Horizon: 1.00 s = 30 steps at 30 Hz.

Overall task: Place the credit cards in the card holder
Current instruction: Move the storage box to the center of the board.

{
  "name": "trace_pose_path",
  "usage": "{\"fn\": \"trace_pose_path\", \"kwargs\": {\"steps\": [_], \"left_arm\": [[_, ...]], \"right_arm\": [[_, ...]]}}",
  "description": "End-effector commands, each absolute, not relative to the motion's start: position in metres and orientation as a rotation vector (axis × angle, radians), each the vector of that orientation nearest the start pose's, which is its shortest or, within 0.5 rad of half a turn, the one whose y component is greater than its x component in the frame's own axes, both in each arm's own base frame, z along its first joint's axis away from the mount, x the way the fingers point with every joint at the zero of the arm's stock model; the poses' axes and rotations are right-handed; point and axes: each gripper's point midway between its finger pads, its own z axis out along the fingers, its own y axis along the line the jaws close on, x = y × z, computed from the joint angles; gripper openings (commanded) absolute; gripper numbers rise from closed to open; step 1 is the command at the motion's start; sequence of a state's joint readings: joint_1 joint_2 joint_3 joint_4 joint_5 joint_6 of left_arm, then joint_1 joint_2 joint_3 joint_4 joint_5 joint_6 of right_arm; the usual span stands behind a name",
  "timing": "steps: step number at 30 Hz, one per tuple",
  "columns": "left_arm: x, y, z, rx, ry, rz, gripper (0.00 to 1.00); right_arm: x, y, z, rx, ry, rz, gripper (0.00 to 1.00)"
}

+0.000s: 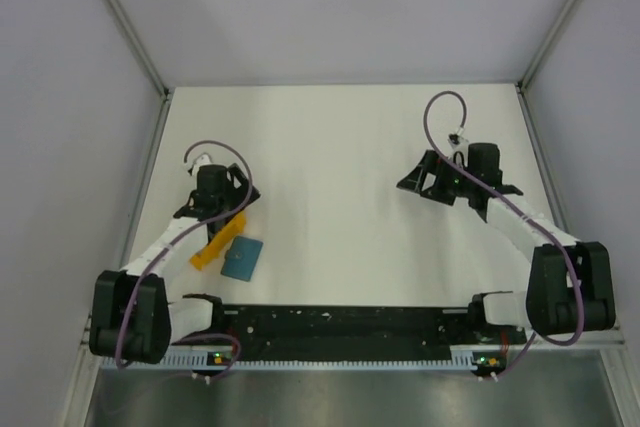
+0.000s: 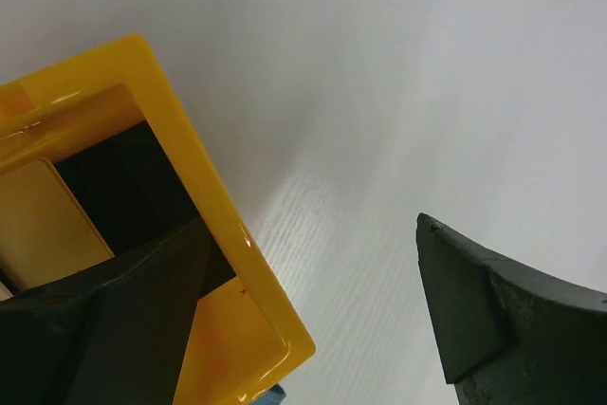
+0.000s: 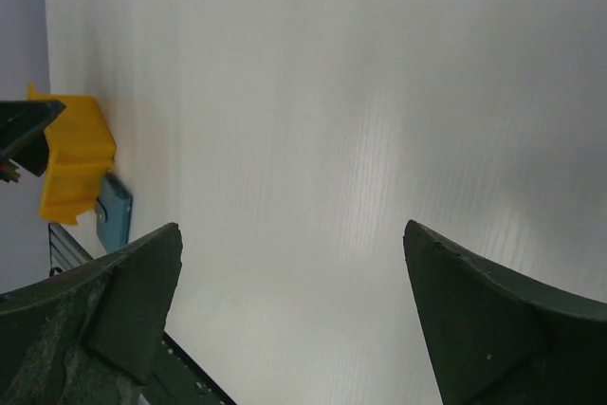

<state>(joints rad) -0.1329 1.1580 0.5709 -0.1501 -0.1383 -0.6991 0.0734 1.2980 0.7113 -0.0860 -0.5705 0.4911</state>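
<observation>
The teal-blue card holder lies flat on the table near the left arm, and it also shows in the right wrist view. Next to it stands an orange tray holding the credit cards: in the left wrist view a dark card and a yellowish card lie inside the tray. My left gripper is open and empty, with one finger over the tray and the other over bare table. My right gripper is open and empty above bare table at the right.
The white table is walled at the left, right and back. A black rail runs along the near edge between the arm bases. The orange tray also shows far off in the right wrist view.
</observation>
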Motion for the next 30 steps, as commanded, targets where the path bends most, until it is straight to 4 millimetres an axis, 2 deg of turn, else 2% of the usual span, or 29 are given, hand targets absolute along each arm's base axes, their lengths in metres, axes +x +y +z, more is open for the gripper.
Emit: {"fn": "trace_pose_path", "kwargs": {"steps": [1, 7, 10, 14, 22, 26, 30], "left_arm": [[0.353, -0.090, 0.110, -0.621, 2.115, -0.547, 0.92], [0.388, -0.150, 0.116, -0.526, 2.157, -0.636, 0.90], [0.406, -0.184, 0.117, -0.511, 2.158, -0.701, 0.91], [0.424, -0.245, 0.122, -0.487, 2.173, -0.812, 0.91], [0.422, -0.356, 0.113, -0.486, 2.202, -1.031, 0.91], [0.411, -0.416, 0.126, -0.407, 2.216, -1.130, 0.91], [0.393, -0.460, 0.145, -0.318, 2.199, -1.250, 0.92]], "right_arm": [[0.308, 0.153, 0.107, 0.098, 2.307, 0.986, 0.99], [0.300, 0.153, 0.087, 0.170, 2.331, 0.975, 0.99], [0.299, 0.142, 0.085, 0.224, 2.326, 0.891, 0.99], [0.291, 0.121, 0.086, 0.320, 2.318, 0.745, 0.99], [0.280, 0.066, 0.117, 0.523, 2.157, 0.443, 0.99], [0.276, 0.048, 0.130, 0.553, 2.108, 0.344, 0.99], [0.275, 0.040, 0.134, 0.578, 2.106, 0.303, 0.99]]}}
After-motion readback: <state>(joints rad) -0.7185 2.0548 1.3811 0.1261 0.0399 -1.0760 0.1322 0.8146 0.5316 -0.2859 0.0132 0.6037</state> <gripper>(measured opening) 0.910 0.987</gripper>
